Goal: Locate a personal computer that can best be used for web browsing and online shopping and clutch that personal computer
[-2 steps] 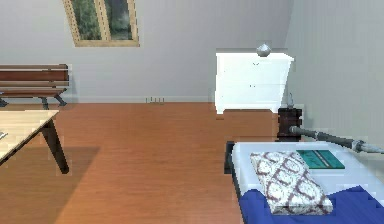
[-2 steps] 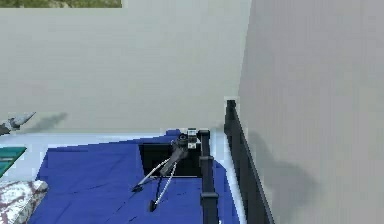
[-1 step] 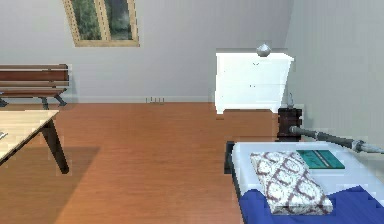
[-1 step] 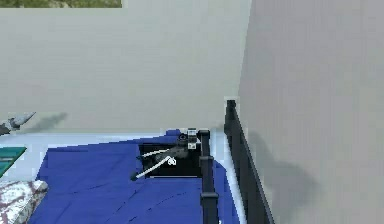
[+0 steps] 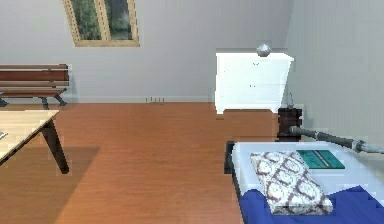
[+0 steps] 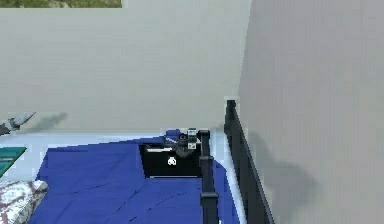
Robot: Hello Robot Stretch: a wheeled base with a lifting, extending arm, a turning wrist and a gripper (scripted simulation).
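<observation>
A black laptop (image 6: 168,161) with a small white mark on its lid lies on the blue bed cover (image 6: 100,180), close to the bed's dark end frame. The arm (image 6: 207,185) rises along that frame. At its far end stand the two white squares, and left of them is the gripper (image 6: 178,141), right at the laptop's upper edge. I cannot tell whether the gripper holds anything, nor whether it touches the laptop.
The bed (image 5: 345,205) carries a patterned pillow (image 5: 290,180) and a teal book (image 5: 322,158). A white dresser (image 5: 252,82) with a round silver thing on top stands by the wall, a dark nightstand (image 5: 289,122) beside it. A wooden table (image 5: 25,135) and a bench (image 5: 35,82) are at the left. A grey wall (image 6: 320,110) rises just past the bed's end frame.
</observation>
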